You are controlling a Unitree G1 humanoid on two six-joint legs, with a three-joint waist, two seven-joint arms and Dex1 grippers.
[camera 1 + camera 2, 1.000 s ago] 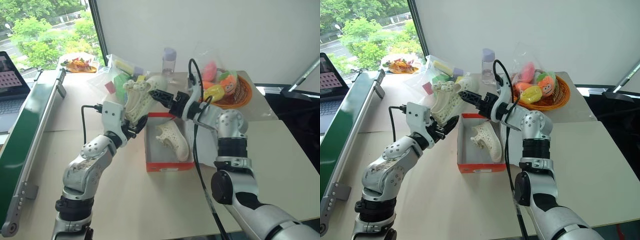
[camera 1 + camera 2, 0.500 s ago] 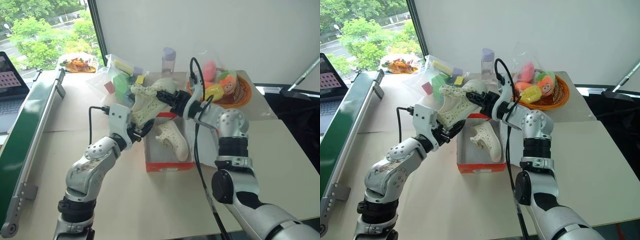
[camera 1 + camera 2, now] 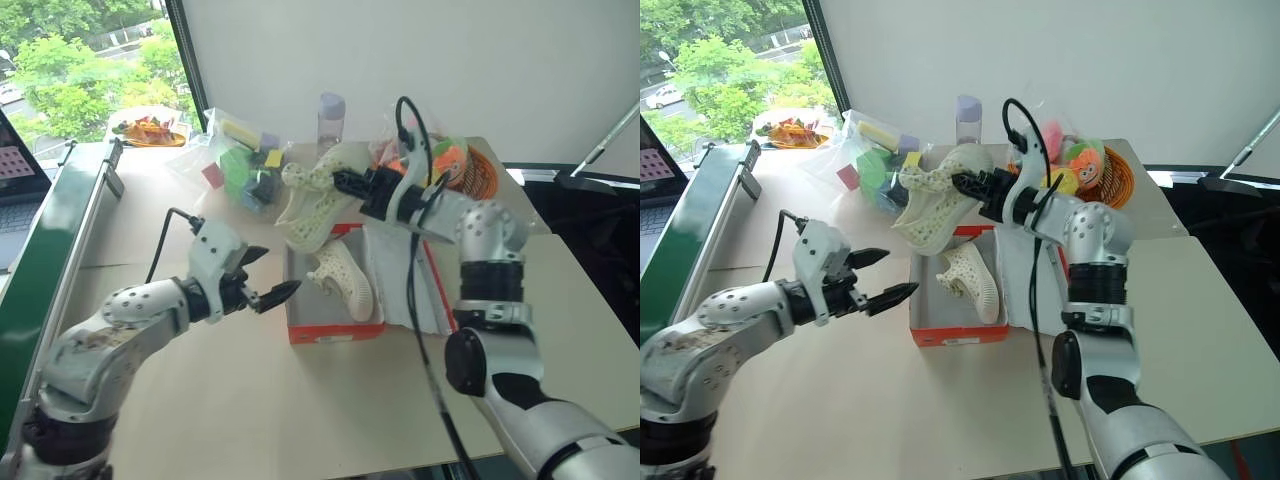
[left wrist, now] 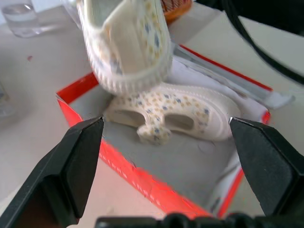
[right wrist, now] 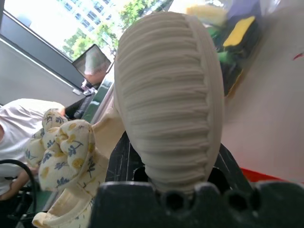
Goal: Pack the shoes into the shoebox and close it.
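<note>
Handover just done: left gripper (image 3: 262, 275) now drawn back with fingers spread empty at the shoebox's (image 3: 330, 328) nine o'clock, right gripper (image 3: 342, 183) clamped on the second shoe (image 3: 312, 205) above its twelve o'clock edge, first shoe (image 3: 343, 279) already inside, lowering probably next.

Both eye views look down and forward from the head over the table (image 3: 250, 400) — sharing the shoebox (image 3: 335, 330) near centre, the basket (image 3: 1120, 180) at 1 o'clock. The left wrist view sits close above that shoebox; the right wrist view presses against a shoe's sole (image 5: 171, 99) — facing the window.
</note>
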